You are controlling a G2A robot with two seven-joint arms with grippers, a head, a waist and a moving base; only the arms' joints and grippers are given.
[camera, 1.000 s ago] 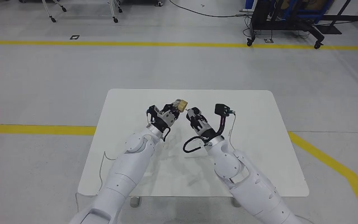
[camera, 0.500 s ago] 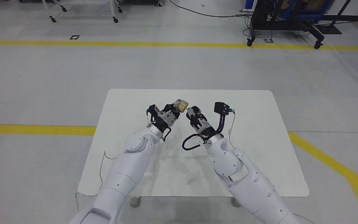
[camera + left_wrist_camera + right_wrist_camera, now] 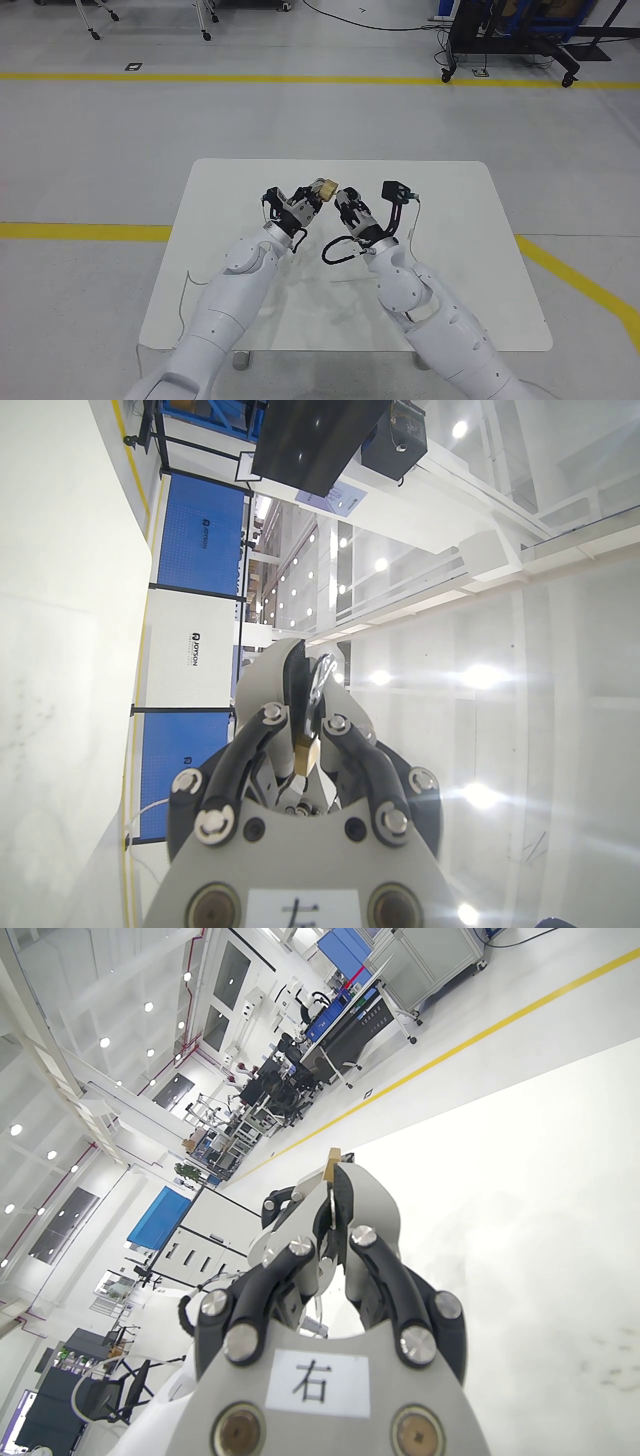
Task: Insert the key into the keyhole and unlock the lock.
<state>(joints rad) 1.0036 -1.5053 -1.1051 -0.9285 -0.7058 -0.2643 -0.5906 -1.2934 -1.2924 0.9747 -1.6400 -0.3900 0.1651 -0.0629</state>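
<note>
A brass padlock (image 3: pixel 322 187) is held well above the white table (image 3: pixel 460 300), with my left gripper (image 3: pixel 308 197) shut on it. In the left wrist view its brass body (image 3: pixel 306 757) and silver shackle (image 3: pixel 320 680) sit between the left gripper's (image 3: pixel 312 665) pads. My right gripper (image 3: pixel 345 201) hangs right beside the padlock, tip to tip with the left one. It is shut on a thin silver key (image 3: pixel 332 1208), seen edge-on between the right gripper's (image 3: pixel 335 1178) pads. A brass piece (image 3: pixel 331 1163) shows right at their tips; whether key and padlock touch is hidden.
A small black device (image 3: pixel 397 192) with a thin teal cable is fixed to my right arm, just right of the right gripper. The table's near half and left side are bare. Yellow floor lines run beyond the table's edges.
My right gripper has crept a little up and to the left, closing the gap to the padlock. The left gripper and the padlock have stayed where they were.
</note>
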